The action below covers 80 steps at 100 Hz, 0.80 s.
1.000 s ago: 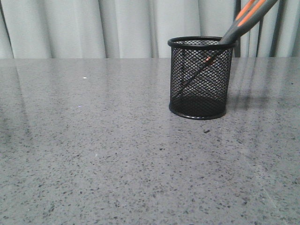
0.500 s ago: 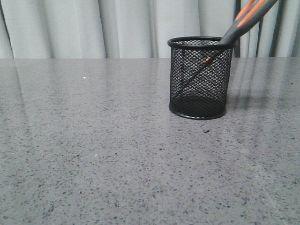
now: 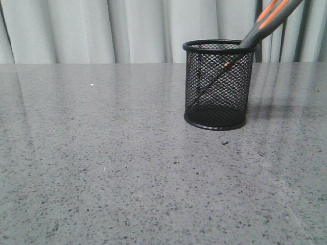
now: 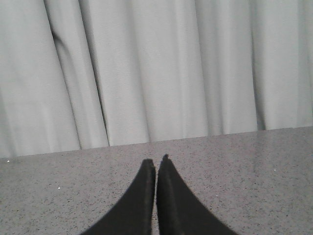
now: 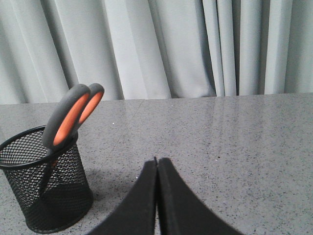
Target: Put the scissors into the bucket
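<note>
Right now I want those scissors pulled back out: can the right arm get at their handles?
Probably yes. The scissors lean handles-up over the mesh cup's rim, with bare tabletop between them and the right tool, which is shut and would need to open first.

Setting: staged test bench, lab-type. Grey speckled stone-look tabletop [image 3: 102, 168], pale pleated curtain [image 3: 127, 30] closing off whole background. Only props: mesh bucket [image 3: 218, 87] holding scissors [image 3: 268, 20]. No household or shop fittings visible.
</note>
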Tool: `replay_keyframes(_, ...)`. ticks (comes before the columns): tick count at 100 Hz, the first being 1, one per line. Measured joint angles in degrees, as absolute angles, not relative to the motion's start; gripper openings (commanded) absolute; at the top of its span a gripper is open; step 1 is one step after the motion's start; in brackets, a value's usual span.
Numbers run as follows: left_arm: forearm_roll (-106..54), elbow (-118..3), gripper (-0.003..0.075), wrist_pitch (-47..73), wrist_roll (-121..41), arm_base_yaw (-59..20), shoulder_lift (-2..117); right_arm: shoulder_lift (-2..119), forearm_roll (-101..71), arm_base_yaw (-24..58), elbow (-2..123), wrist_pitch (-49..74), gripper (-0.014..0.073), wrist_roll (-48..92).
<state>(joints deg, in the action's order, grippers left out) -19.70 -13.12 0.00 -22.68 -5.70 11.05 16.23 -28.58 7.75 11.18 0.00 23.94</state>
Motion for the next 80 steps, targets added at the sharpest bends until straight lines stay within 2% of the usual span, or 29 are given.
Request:
replay_keyframes(47, -19.7, -13.0, -0.0020, 0.0, -22.8, -5.7, 11.1, 16.2, -28.6, 7.7, 11.2, 0.0, -0.0049, 24.0)
replay_keyframes(80, -6.4, -4.4, -0.0020, 0.0, -12.2, -5.6, 5.5, 16.2, -28.6, 7.7, 11.2, 0.0, -0.0049, 24.0)
